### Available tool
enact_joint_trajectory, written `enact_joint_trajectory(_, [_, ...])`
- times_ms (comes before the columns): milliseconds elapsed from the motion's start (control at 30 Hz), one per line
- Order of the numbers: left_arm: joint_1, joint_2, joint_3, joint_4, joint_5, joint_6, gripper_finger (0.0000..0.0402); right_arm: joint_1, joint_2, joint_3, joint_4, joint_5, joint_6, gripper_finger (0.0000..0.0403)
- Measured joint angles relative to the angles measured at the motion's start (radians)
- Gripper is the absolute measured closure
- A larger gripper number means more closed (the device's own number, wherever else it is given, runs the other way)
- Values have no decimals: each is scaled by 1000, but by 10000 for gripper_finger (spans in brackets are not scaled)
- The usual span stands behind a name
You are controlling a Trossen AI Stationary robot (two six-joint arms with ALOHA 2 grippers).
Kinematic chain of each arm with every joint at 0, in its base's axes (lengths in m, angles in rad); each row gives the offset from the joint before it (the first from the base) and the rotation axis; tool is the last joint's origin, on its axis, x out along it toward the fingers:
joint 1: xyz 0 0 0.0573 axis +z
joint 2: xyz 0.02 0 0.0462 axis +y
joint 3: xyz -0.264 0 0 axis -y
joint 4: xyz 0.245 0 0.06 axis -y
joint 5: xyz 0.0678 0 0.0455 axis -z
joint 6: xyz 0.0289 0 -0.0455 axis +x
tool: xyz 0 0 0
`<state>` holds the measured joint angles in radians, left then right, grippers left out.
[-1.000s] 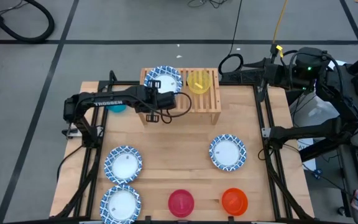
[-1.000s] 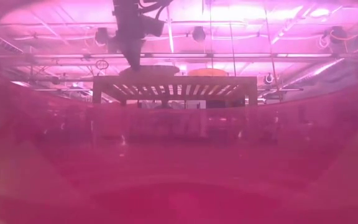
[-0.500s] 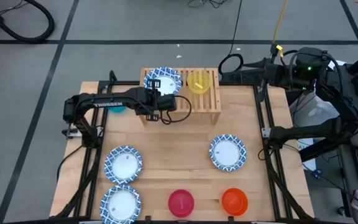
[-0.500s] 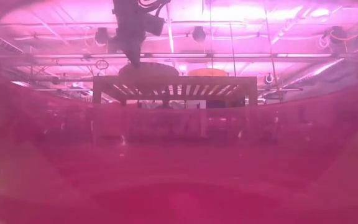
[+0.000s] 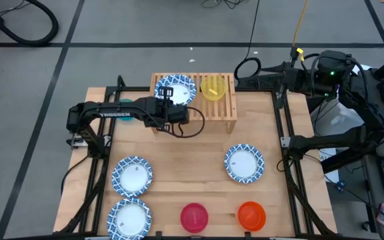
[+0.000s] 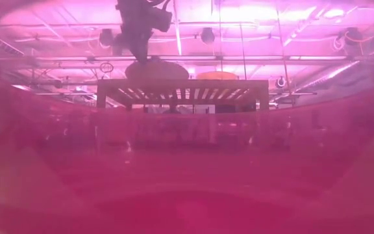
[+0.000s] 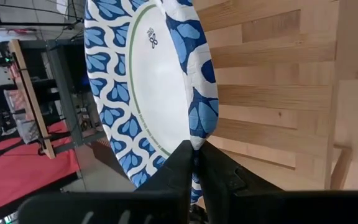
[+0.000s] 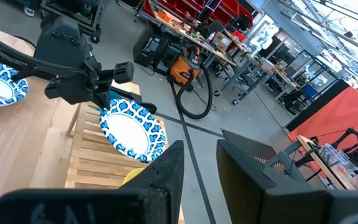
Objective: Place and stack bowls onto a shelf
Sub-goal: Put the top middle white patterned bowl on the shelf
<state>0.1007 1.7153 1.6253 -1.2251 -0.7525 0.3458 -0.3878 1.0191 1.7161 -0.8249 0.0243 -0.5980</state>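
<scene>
My left gripper is shut on a blue-patterned dish over the left part of the wooden shelf; the dish also shows in the low view. A yellow bowl sits on the slatted top beside it. A teal bowl lies half hidden under the left arm. Three more blue dishes, a red bowl and an orange bowl rest on the table. My right gripper is open and empty beyond the table's far right corner. My left gripper pinches the dish's rim between its two fingers, on the dish's near left side. The fingers come from the table's left, slanting down. The dish is tilted, its held side up, and its lower part seems to meet the shelf's top.
The low view looks through the red bowl, which tints it pink. The shelf's right part past the yellow bowl is bare slats. Black frame rails run along the table's left and right edges.
My left gripper, still shut on the dish, has risen a little over the shelf. The dish has tipped: in the low view it lay flat and thin on the slats, and now its held side stands higher.
</scene>
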Motion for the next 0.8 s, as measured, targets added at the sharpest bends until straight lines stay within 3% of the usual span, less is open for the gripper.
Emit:
enact_joint_trajectory(133, [2,0,0,-2,7,-4,393,0,0,0,0,0,0,314])
enact_joint_trajectory(800, [15,0,0,-3,8,-8,371,0,0,0,8,0,2,314])
